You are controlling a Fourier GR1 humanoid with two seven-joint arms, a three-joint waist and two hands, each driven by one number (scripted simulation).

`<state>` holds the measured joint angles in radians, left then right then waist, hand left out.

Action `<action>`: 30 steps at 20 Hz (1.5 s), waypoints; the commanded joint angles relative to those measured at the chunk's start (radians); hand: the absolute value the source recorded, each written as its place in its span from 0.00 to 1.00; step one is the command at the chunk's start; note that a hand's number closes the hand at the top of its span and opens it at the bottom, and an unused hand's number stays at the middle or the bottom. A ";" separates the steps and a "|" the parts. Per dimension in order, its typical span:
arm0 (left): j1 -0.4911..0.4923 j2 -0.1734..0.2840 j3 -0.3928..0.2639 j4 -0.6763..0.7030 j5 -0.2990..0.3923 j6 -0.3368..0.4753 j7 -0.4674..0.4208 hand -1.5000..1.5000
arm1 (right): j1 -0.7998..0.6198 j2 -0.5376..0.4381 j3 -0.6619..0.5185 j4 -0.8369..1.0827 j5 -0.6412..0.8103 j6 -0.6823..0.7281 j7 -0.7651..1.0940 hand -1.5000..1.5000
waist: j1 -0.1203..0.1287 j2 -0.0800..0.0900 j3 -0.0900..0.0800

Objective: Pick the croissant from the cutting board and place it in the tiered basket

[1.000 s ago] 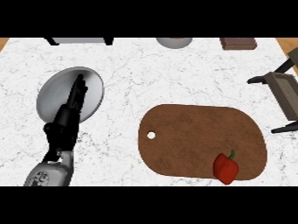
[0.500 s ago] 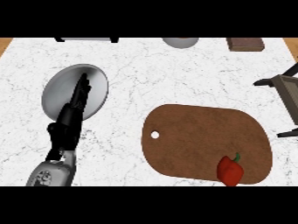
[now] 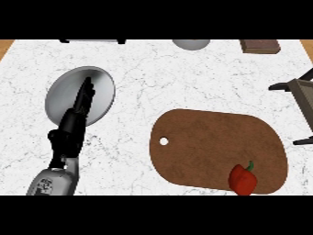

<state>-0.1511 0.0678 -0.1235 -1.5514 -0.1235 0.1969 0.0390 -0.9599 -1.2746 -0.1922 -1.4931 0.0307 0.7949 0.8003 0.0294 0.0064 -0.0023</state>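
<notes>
Head view, looking steeply down on a white marbled counter (image 3: 186, 78) that fills nearly the whole field, with strips of wooden floor showing at the upper left and upper right corners. The next largest item is a brown cutting board (image 3: 213, 147) with rounded corners and a small hole near its left edge, lying in the lower right part of the counter. No croissant shows on it; the only thing on the board is a red pepper (image 3: 243, 179) with a green stem, set near the board's lower right edge. At the right border stands the tiered basket (image 3: 309, 98), a dark frame with grey shelves, only partly in view and well apart from the pepper. On the left a grey round plate (image 3: 62, 92) lies flat on the counter. The left hand (image 3: 74, 124), black, extends from a grey forearm at the lower left, its fingers straight and close together, reaching up over the plate's middle and holding nothing. Along the far edge sit a brown block (image 3: 259, 45), a grey rounded object (image 3: 191, 43) cut off by the top border, and a dark-edged object (image 3: 91, 41) at upper left. The right hand does not show.
</notes>
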 commanded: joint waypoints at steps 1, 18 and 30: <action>0.018 -0.007 -0.006 -0.029 -0.007 0.005 0.009 0.50 | -0.030 0.041 0.080 0.073 0.152 -0.059 -0.105 1.00 | 0.002 0.000 0.001; -0.070 0.015 0.055 0.025 0.021 -0.030 0.034 0.50 | -0.097 0.205 -0.060 0.510 0.198 -0.231 -0.236 0.00 | -0.014 -0.001 0.002; -0.006 -0.004 0.028 0.007 -0.018 -0.001 0.016 0.50 | -0.116 -0.037 -0.350 0.706 0.133 -0.322 -0.145 0.00 | -0.039 -0.007 0.003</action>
<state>-0.1393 0.0629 -0.1004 -1.5616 -0.1334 0.1923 0.0496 -1.0681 -1.2202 -0.4523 -0.8711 0.2013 0.4532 0.6278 0.0017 0.0004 0.0002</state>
